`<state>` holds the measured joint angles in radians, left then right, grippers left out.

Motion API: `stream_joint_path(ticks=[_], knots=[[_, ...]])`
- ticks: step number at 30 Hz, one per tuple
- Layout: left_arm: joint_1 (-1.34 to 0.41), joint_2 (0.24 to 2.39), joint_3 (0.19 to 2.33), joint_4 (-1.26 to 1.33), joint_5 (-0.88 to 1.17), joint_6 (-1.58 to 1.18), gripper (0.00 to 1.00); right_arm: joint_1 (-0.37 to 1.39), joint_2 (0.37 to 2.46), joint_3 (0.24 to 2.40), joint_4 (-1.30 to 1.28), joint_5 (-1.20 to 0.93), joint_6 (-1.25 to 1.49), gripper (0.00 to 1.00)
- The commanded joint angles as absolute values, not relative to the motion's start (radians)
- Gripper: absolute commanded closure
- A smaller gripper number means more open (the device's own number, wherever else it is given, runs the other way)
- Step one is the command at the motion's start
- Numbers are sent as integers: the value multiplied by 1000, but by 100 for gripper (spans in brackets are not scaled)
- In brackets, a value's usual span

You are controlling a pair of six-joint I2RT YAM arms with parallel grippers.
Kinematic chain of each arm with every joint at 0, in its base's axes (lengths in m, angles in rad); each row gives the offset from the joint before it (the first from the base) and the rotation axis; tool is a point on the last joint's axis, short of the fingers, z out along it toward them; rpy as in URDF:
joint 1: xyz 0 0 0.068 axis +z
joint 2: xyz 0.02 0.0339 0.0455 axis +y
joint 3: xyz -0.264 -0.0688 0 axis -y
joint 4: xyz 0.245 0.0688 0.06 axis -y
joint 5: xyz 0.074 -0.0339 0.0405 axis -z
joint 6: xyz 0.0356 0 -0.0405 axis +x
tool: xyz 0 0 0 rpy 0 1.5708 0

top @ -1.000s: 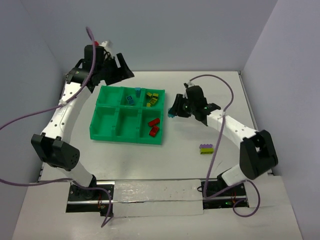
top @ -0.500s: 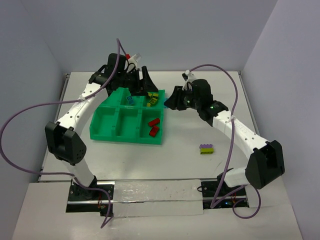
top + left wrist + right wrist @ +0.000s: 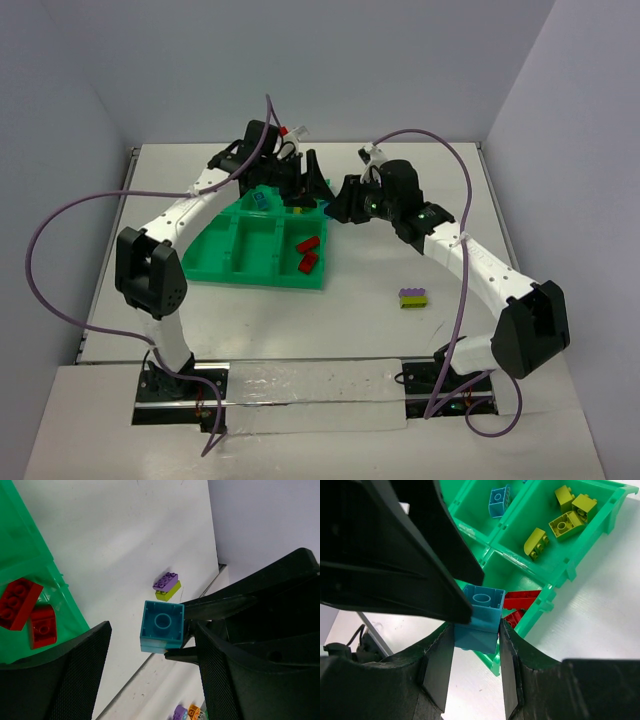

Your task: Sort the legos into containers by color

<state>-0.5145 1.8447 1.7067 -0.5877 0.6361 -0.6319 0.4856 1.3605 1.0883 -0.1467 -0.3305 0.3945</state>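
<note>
**A:** First entry, nearest the arm bases?

**B:** One purple brick (image 3: 412,293) stacked on a yellow-green one. It stands on the table (image 3: 380,340) at 4 o'clock from the tray (image 3: 250,278), well apart from it.

**A:** The tray itself?

**B:** Green plastic, six compartments in two rows of three. In the near row, the 3 o'clock end holds two red bricks (image 3: 308,244), lying close together.

**A:** The tools?

**B:** Both meet tip to tip above the tray's 2 o'clock corner.
- **Right gripper (image 3: 476,632):** clenched on a teal brick (image 3: 480,611), with one finger flat against each side face.
- **Left gripper (image 3: 151,629):** released, its fingers spread wide on either side of the same brick and apart from it.

**A:** Where is the teal brick?

**B:** It is off every surface, carried by the right gripper alone. The right wrist view shows it in front of the tray's edge by the red bricks. Whether it hangs over the tray or over the table, I cannot tell.

**A:** The far row?

**B:** The 3 o'clock end holds four yellow-green bricks (image 3: 562,526). The middle compartment holds two blue bricks (image 3: 499,501).
</note>
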Motion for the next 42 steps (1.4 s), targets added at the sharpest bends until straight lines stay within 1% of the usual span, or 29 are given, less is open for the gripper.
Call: stream_joint_path(ticks=[1,4,7,9,12,14,16,17,19,20,21,24,25,26,27,30,35,42], knots=[[-531,1870,1756,-571,681,-629,26,496,1322,1131,-125,-341,373,91],[-534,1874,1758,-575,684,-627,30,497,1321,1131,-126,-333,373,91],[-534,1875,1762,-575,690,-627,35,497,1319,1131,-124,-328,373,91],[-534,1876,1765,-576,701,-627,40,497,1320,1131,-122,-326,374,91],[-534,1880,1767,-573,719,-629,57,498,1322,1134,-123,-324,374,91],[-534,1878,1763,-568,722,-635,80,497,1324,1135,-122,-324,374,91],[-534,1879,1766,-569,718,-635,95,497,1324,1134,-123,-319,375,91],[-534,1880,1769,-576,716,-633,99,497,1324,1134,-124,-317,374,91],[-534,1881,1777,-584,710,-627,100,497,1323,1134,-128,-312,374,88],[-534,1877,1780,-585,707,-624,100,497,1322,1135,-133,-310,374,85],[-533,1873,1782,-587,698,-622,100,498,1322,1139,-140,-306,374,78],[-527,1862,1790,-596,665,-620,100,497,1320,1155,-173,-291,369,48],[-523,1860,1791,-598,658,-621,100,496,1317,1161,-184,-289,364,41],[-518,1857,1792,-597,657,-622,100,495,1316,1167,-195,-289,362,38],[-511,1852,1790,-595,655,-626,100,491,1312,1176,-210,-300,361,36],[-490,1839,1785,-589,654,-631,100,484,1286,1175,-223,-321,357,36],[-465,1818,1770,-568,664,-650,100,479,1245,1169,-236,-321,348,38],[-463,1816,1787,-568,669,-658,100,482,1284,1193,-233,-342,353,36]])
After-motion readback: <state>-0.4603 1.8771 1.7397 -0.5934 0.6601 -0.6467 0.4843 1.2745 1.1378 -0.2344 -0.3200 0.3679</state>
